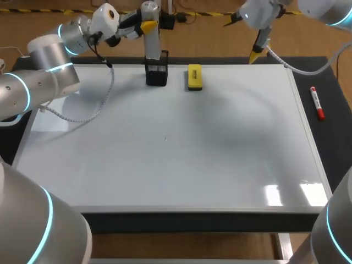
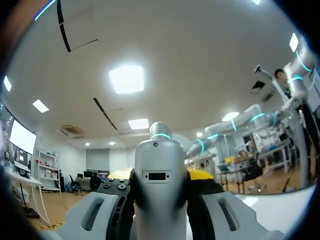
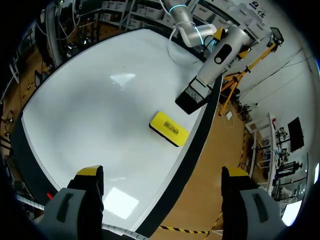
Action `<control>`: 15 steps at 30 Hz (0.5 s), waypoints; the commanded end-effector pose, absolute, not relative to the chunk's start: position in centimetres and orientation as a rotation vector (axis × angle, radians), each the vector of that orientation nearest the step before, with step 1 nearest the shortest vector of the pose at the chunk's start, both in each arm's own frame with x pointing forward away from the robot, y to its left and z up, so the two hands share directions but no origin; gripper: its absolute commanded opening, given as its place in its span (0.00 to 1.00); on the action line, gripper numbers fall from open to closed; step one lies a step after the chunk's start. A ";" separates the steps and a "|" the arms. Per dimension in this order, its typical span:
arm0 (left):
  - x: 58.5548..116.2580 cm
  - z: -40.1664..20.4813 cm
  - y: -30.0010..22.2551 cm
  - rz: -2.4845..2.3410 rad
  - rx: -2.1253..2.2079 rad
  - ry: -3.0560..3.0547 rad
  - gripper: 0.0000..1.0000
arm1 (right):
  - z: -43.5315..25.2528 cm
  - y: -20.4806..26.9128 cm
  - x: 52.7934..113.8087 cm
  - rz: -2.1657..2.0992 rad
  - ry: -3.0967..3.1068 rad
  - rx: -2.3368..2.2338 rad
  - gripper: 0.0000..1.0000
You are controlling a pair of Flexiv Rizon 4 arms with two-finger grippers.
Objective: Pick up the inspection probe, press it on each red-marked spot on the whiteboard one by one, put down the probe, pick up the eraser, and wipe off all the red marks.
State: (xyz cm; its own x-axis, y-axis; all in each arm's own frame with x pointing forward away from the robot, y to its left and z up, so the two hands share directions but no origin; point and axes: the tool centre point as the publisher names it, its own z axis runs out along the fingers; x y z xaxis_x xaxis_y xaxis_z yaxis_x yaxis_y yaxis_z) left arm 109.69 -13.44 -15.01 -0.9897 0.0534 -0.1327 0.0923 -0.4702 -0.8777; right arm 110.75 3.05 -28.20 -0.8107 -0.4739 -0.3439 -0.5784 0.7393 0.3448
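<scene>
Probe (image 2: 159,165) clamped in your left gripper (image 2: 160,176), tip at holder (image 1: 157,74); tilt may snag rim, topple it. Right gripper (image 3: 163,175) fingers apart.

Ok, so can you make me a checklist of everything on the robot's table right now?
Surface: whiteboard looks plain white; no red marks seen.
Job's things: probe is held upright at the mouth of a black holder at the far edge; yellow eraser lies flat beside the holder.
Clutter: red marker on the dark mat beside the board.
Grippers: left gripper shut on the probe; right gripper open, empty, above the far edge.
Cables: left arm's cable droops over the board.
Surroundings: wooden floor with yellow-black tape, shelves, a person.
</scene>
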 end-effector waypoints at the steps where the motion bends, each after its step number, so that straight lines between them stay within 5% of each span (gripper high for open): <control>1: 110.7 -15.9 -13.8 -2.708 0.379 1.617 0.00 | -28.1 3.1 110.8 0.645 2.710 -0.835 1.00; 15: 111.5 -17.7 -14.0 -2.703 0.340 1.617 0.00 | -28.1 3.1 110.8 0.645 2.710 -0.835 1.00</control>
State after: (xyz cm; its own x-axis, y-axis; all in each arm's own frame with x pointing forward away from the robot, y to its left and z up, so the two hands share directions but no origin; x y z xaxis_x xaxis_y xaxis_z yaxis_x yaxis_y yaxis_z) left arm 110.86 -14.09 -17.30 -0.9870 0.0746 -0.1424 0.0912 -0.4697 -0.8781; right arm 110.76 3.06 -28.22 -0.8107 -0.4737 -0.3442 -0.5784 0.7392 0.3451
